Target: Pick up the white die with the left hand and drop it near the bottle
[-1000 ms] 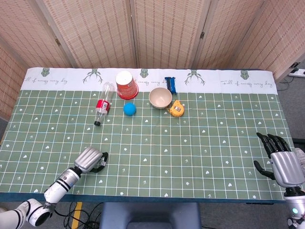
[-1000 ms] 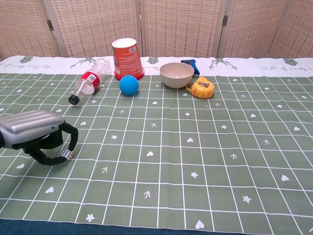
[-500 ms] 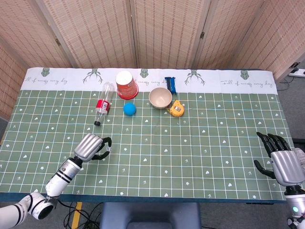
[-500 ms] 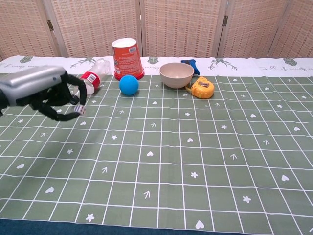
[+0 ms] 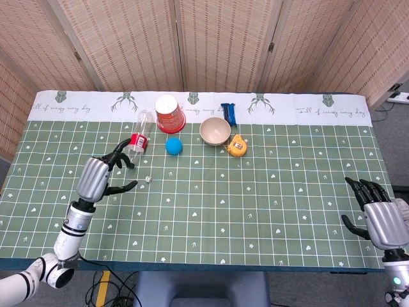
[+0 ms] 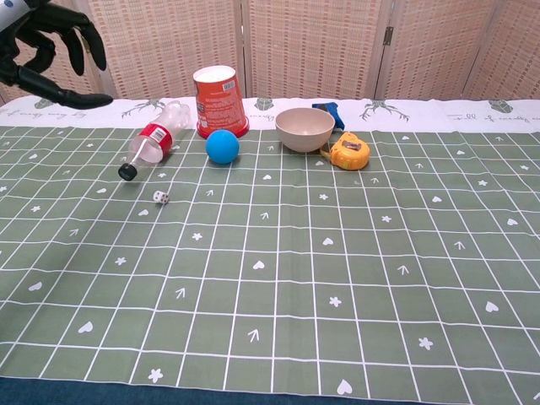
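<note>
The small white die (image 5: 147, 178) (image 6: 160, 197) lies on the green checked cloth, just in front of the cap end of the bottle (image 5: 138, 141) (image 6: 153, 143). That clear bottle with a red label lies on its side at the back left. My left hand (image 5: 97, 175) (image 6: 46, 46) hovers left of the die, raised above the table, fingers spread and holding nothing. My right hand (image 5: 378, 217) is held open above the table's right front edge, far from both.
To the right of the bottle stands an upturned red cup (image 5: 169, 113). A blue ball (image 5: 174, 146), a beige bowl (image 5: 215, 130), a yellow tape measure (image 5: 238, 147) and a blue object (image 5: 229, 113) lie along the back middle. Folding screens close the rear.
My left hand lifted the die from the front left, carried it toward the bottle and let go; the die now lies by the bottle's cap. The right hand stayed put.
</note>
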